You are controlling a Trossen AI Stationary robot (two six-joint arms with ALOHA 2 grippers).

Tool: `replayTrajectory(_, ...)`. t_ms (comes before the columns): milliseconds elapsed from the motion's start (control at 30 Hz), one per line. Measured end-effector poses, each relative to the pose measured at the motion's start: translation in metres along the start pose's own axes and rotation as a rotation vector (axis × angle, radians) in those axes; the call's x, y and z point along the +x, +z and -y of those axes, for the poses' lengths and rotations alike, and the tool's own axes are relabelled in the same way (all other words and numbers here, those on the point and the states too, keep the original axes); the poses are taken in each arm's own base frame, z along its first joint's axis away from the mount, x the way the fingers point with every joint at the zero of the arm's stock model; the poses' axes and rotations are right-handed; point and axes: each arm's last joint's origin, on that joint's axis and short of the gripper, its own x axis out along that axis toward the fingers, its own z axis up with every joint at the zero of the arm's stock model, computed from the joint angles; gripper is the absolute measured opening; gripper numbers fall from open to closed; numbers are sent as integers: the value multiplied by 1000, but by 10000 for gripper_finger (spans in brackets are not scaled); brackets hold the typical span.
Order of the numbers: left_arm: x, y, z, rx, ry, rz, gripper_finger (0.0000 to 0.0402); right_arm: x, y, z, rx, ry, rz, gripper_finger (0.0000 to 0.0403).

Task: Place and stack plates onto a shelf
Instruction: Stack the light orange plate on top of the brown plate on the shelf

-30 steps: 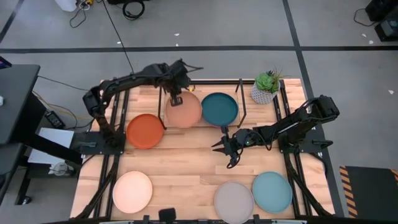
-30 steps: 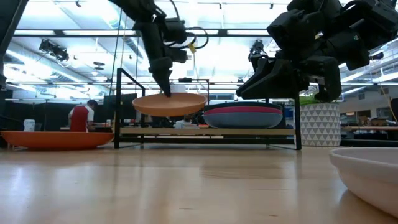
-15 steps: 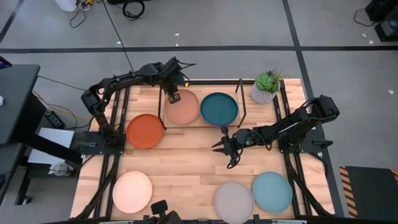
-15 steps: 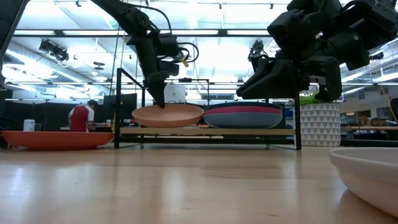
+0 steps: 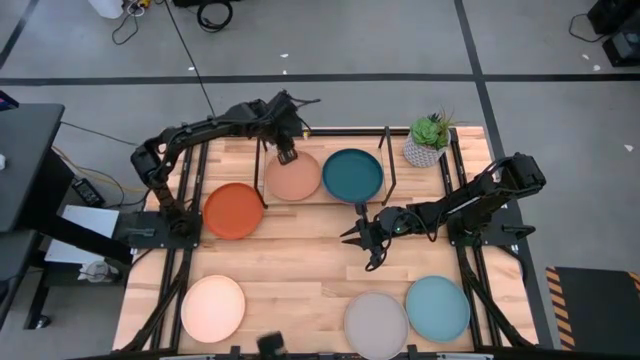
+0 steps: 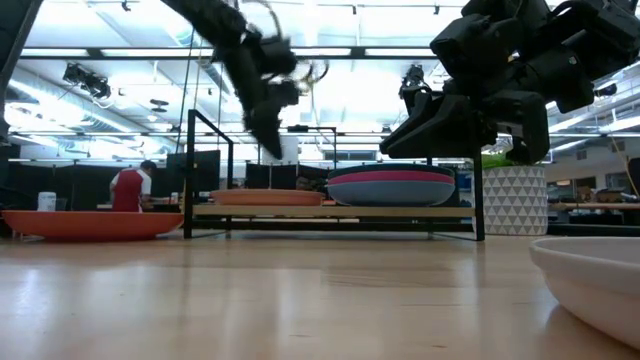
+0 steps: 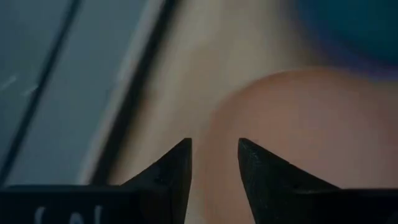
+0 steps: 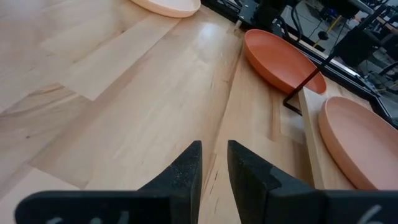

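Step in hand: release of the terracotta plate [image 5: 294,177] onto the shelf [image 5: 392,195]; I judge the placement itself complete, since the plate lies flat on the left half of the board in the low view.

Left gripper [image 5: 286,154]: above the far rim of that plate, fingers parted with a narrow gap and nothing between them; not touching the plate as far as the low view shows.

Right gripper [image 5: 366,240]: hanging over bare tabletop in front of the shelf, fingers nearly together and empty (this arm waits).

Shelf contents: terracotta plate on the left; on the right a stack topped by the dark teal plate [image 5: 352,175], with magenta and blue edges showing beneath it in the low view.

Plates outstanding: orange-red plate [image 5: 233,211] just beside the shelf's left end; cream-peach plate [image 5: 212,308], grey-beige plate [image 5: 376,324] and light teal plate [image 5: 437,308] along the near edge of the table.

Next move, my judgement: I must lift my left gripper clear of the black frame rod, then go for the orange-red plate, the nearest one. Its rim needs a pinch grip from the edge.

Risk: clipping the rod on the way out.
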Motion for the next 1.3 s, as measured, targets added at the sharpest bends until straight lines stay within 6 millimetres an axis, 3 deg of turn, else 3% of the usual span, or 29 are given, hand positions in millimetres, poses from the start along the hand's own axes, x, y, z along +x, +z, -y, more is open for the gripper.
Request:
replayTrajectory(133,-18,11,51,74,-205,52,131,0,0,1,-8,-6,-3,82)
replayTrajectory(300,-31,2,123,83,-339,-99,128,0,0,1,-18,-7,-4,82)
replayTrajectory(500,-41,-32,204,132,-393,-308,128,0,0,1,-13,-6,-3,82)
replayTrajectory(667,-38,-83,257,165,-394,-464,128,0,0,1,1,-7,-3,82)
replayTrajectory(933,-44,-153,304,125,-359,-671,128,0,1,1,-49,-13,7,82)
replayTrajectory(1133,-51,-193,325,298,-338,-677,128,0,6,3,-136,-33,63,82)
replayTrajectory(1300,-54,-211,331,417,-241,-585,128,0,7,7,-198,-6,111,82)
